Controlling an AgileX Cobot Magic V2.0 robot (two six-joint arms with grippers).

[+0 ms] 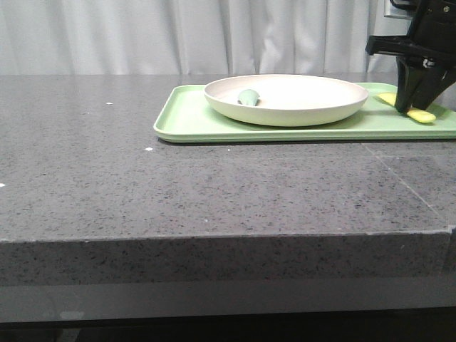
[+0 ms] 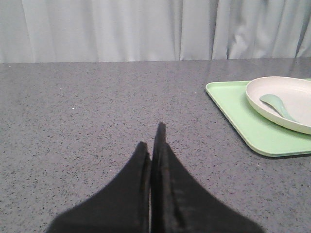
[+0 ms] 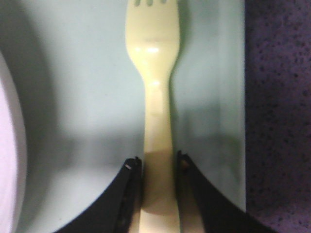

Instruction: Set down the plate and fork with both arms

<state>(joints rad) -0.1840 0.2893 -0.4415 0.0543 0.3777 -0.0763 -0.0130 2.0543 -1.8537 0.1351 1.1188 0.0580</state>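
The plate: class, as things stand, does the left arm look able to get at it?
Probably yes. The plate sits on the green tray, its near rim exposed, with only bare counter between it and the shut left gripper. The right gripper is busy beyond, at the fork.

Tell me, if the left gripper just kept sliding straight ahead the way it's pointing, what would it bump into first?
Probably nothing on the table: the left gripper, shut, points across bare grey countertop toward the curtain. The tray and plate lie off to one side, though depth is hard to judge.

Glossy yellow plastic fork, matt cream plate, speckled stone table.
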